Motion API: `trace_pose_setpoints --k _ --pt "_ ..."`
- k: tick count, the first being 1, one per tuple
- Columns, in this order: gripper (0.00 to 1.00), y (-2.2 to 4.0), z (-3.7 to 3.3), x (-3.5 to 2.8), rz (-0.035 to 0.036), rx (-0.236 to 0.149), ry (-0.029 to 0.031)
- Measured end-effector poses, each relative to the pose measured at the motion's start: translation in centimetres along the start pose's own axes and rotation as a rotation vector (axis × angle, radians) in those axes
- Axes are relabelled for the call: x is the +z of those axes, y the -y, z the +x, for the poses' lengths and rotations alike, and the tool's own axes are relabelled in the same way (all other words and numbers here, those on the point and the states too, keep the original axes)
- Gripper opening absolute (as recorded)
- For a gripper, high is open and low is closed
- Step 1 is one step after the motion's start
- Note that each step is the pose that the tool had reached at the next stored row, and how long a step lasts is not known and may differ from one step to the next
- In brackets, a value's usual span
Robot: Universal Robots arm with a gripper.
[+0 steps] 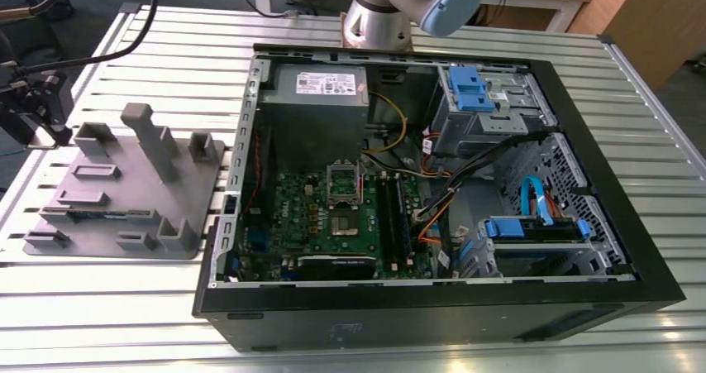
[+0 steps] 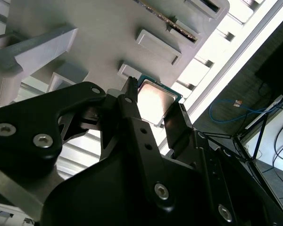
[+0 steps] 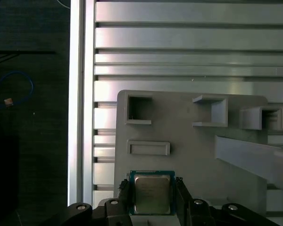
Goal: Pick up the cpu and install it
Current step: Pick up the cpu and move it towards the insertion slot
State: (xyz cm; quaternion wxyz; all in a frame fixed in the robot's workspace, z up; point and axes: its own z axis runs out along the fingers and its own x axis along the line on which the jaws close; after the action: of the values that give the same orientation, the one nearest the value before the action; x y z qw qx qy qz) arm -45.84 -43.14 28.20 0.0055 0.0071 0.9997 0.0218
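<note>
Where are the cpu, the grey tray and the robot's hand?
cpu (image 3: 152,194): first wrist view, its silvery top.
grey tray (image 3: 193,155): first wrist view, bare flat floor.
hand (image 2: 154,96): second wrist view, between its fingertips.

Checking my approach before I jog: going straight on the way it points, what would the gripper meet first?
The cpu, dead ahead of the gripper, then the tray behind it. Depth is unclear; it may already be touching.

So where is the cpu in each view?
First wrist view: the cpu, between the fingers of the hand, over the grey tray.
Second wrist view: between those fingers, tray behind.
Exterior view: cpu too small to tell; hand beside the tray, at the exterior view's left.
Shared landmark: the grey tray.
</note>
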Motion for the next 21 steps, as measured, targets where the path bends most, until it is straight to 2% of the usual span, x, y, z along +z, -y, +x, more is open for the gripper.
trace_pose_setpoints --k 2,7,21 --pt "0.47 0.00 0.00 -0.02 0.0000 0.000 0.0000" --pt "0.47 -0.02 -0.01 -0.53 0.0001 0.000 -0.0001" --pt "0.47 -0.03 -0.07 -0.54 0.0000 0.000 -0.0001"
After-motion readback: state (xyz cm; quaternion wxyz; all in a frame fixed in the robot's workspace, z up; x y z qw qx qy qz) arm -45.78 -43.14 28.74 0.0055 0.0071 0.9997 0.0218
